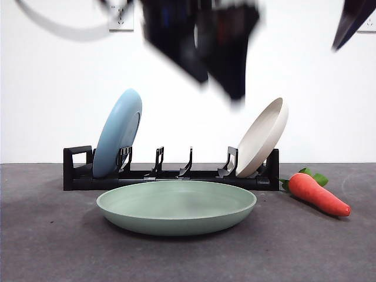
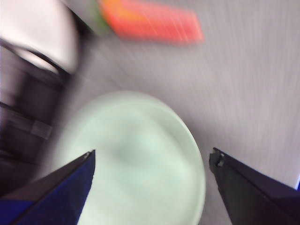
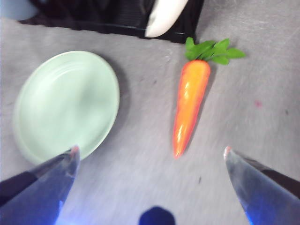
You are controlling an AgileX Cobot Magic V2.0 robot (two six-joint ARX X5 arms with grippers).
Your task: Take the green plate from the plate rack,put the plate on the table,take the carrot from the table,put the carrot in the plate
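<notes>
**Plate set down, carrot next**

Now that the green plate (image 1: pixel 176 207) is seen lying flat on the table (image 1: pixel 47 252), just in front of the plate rack (image 1: pixel 170 173), the first half of the task is judged done and the step in hand is the reach for the carrot (image 1: pixel 318 193). The carrot is seen lying on the table beside the rack's end, apart from the plate, its leaves turned toward the rack. The rack is occupied only by a light blue plate (image 1: pixel 117 133) at the handle end and a beige-white plate (image 1: pixel 264 137) at the other end.

The left gripper (image 2: pixel 150 161) is held above the green plate with its jaws spread wide and nothing between them; it is blurred in the front view, high over the rack. The right gripper (image 3: pixel 150 157) is poised above the table, also released and empty, with the carrot framed between its jaws in its wrist view.

For the next move, a descent over the carrot's body is called for, with the jaws set across its width, followed by a lift and a short carry over the plate's rim.
</notes>
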